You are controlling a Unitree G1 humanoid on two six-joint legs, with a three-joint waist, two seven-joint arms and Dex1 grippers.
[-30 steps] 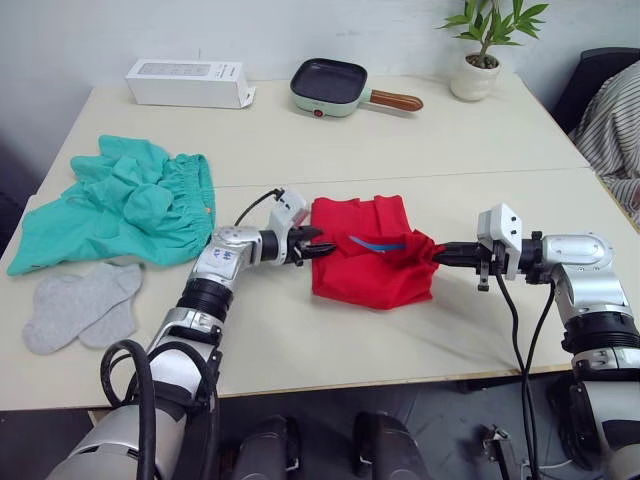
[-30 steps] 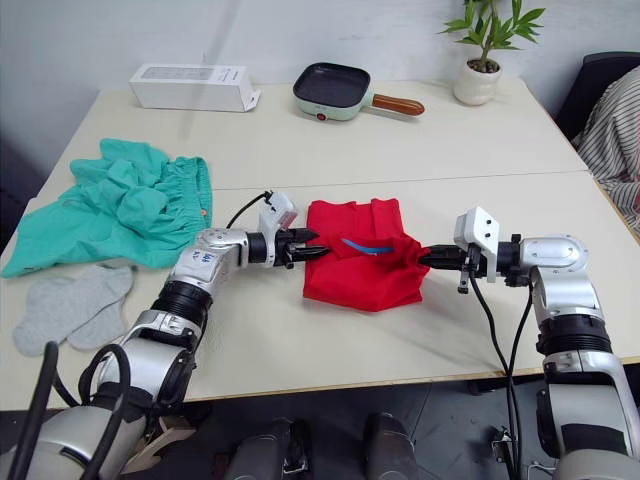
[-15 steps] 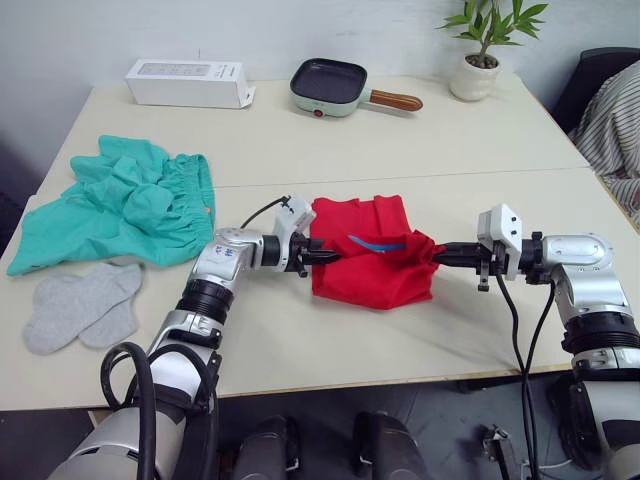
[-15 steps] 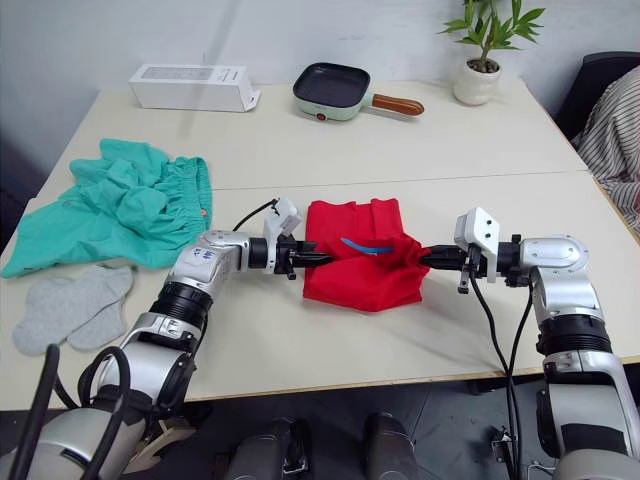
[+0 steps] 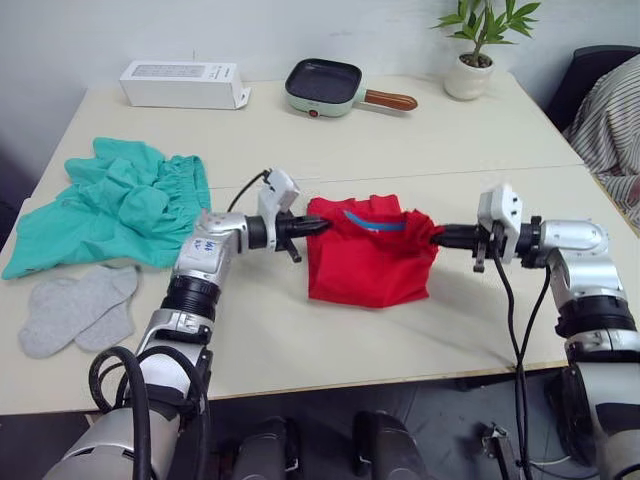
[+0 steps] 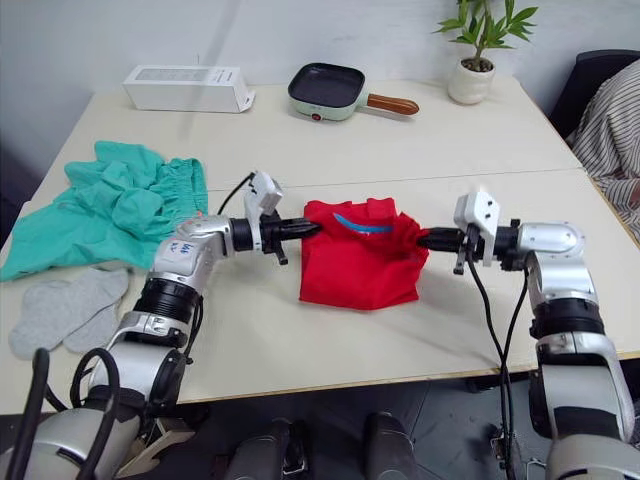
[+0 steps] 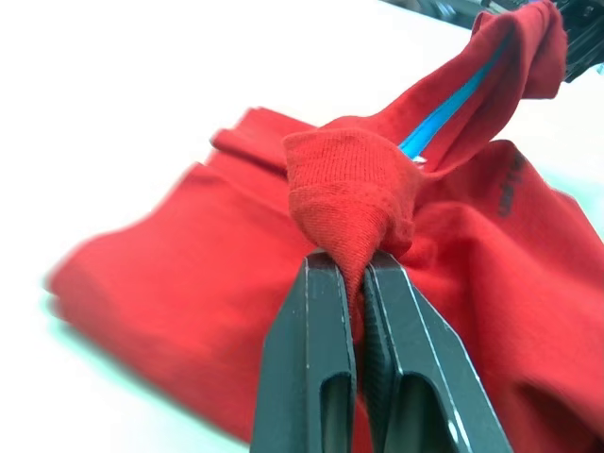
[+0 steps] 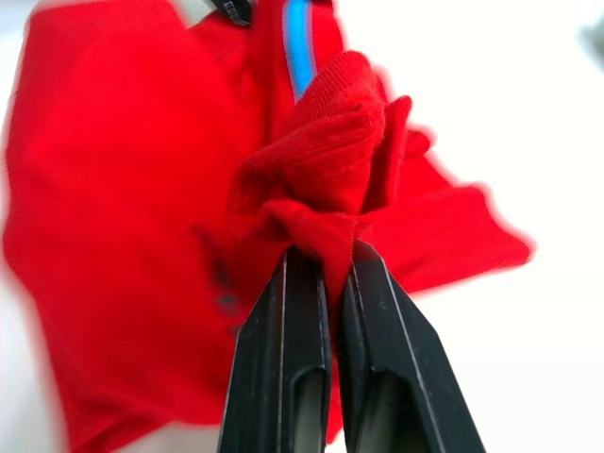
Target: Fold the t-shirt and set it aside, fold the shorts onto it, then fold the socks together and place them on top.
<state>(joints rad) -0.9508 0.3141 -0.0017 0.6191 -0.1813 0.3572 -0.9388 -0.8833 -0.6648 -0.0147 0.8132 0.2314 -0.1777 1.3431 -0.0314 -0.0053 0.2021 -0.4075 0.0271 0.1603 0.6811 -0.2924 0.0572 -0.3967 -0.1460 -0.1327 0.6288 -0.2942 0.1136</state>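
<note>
The bright red cotton t-shirt (image 5: 366,255) hangs stretched between the left gripper (image 5: 312,226) and right gripper (image 5: 437,236), each pinching only a small bunched fold, which could slip free if they pull apart.

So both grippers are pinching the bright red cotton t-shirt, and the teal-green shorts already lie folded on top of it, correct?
Not the shorts: in the left eye view the teal-green shorts lie crumpled apart on the table. Both the left gripper and right gripper do pinch the bright red cotton t-shirt.

A pale table (image 5: 300,330) carries the red t-shirt (image 5: 365,265) at its middle. The teal shorts (image 5: 120,205) and grey socks (image 5: 75,310) lie at the left. Along the far edge sit a white box (image 5: 183,83), a small pan (image 5: 330,87) and a potted plant (image 5: 478,50).
</note>
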